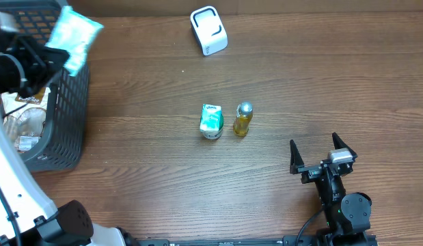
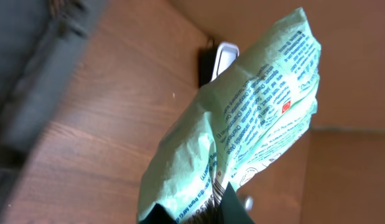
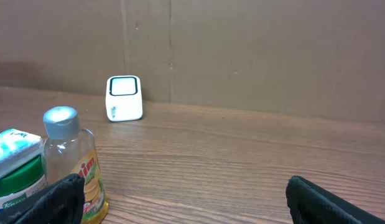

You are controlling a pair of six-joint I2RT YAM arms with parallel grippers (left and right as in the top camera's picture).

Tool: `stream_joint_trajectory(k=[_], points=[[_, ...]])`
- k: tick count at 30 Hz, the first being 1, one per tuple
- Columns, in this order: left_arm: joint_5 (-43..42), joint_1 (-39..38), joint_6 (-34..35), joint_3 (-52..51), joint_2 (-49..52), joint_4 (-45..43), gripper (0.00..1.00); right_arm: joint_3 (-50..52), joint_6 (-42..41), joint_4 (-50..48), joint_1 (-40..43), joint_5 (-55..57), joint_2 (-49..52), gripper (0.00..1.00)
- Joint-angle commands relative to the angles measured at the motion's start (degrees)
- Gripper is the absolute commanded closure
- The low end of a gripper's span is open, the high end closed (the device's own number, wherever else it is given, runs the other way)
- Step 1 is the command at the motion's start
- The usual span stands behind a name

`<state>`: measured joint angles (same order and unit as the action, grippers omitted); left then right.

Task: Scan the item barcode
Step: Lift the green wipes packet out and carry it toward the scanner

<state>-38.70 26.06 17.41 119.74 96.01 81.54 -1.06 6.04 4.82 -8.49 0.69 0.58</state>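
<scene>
A pale green packet (image 1: 73, 34) with blue print hangs in the air over the basket's top right corner, and my left gripper (image 1: 59, 57) is shut on its lower end. In the left wrist view the packet (image 2: 254, 118) fills the middle; a barcode strip (image 2: 206, 198) shows right at my gripper (image 2: 208, 214). The white scanner (image 1: 208, 30) stands at the back centre, also visible behind the packet (image 2: 222, 57) and as the white scanner (image 3: 124, 98). My right gripper (image 1: 314, 143) rests open near the front right with nothing between its fingers (image 3: 55, 199).
A dark mesh basket (image 1: 64, 116) holding several packaged goods stands at the left edge. A green-and-white tub (image 1: 211, 121) and a yellow bottle (image 1: 242, 119) stand side by side mid-table; the bottle (image 3: 71, 165) is just left of my right gripper. A brown cardboard wall (image 3: 254, 56) backs the table.
</scene>
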Motion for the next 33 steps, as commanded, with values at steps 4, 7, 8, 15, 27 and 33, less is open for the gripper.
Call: stream_joint_trajectory(k=[4,7,8,15,27,33], points=[[11.13,-10.01,-0.83,1.11,-1.01,2.03,0.96,0.61,0.22,-0.13,0.15,0.55,-0.42,0.0],[17.31,-14.82,0.98,0.9,-0.63,2.8,0.96,0.61,0.24,-0.13,0.15,0.55,-0.42,0.0],[18.14,-16.11,1.07,0.55,-0.55,2.89,0.96,0.61,0.22,-0.13,0.15,0.55,-0.42,0.0],[24.76,-26.05,9.99,-7.15,-0.55,0.39,0.96,0.61,0.22,-0.13,0.15,0.55,-0.42,0.0],[29.29,-36.7,26.71,-34.27,-0.55,-22.77,0.96,0.61,0.22,-0.13,0.15,0.55,-0.42,0.0],[35.78,-39.71,36.2,-45.9,-0.55,-31.85,0.96,0.61,0.24,-0.13,0.15,0.55,-0.42,0.0]])
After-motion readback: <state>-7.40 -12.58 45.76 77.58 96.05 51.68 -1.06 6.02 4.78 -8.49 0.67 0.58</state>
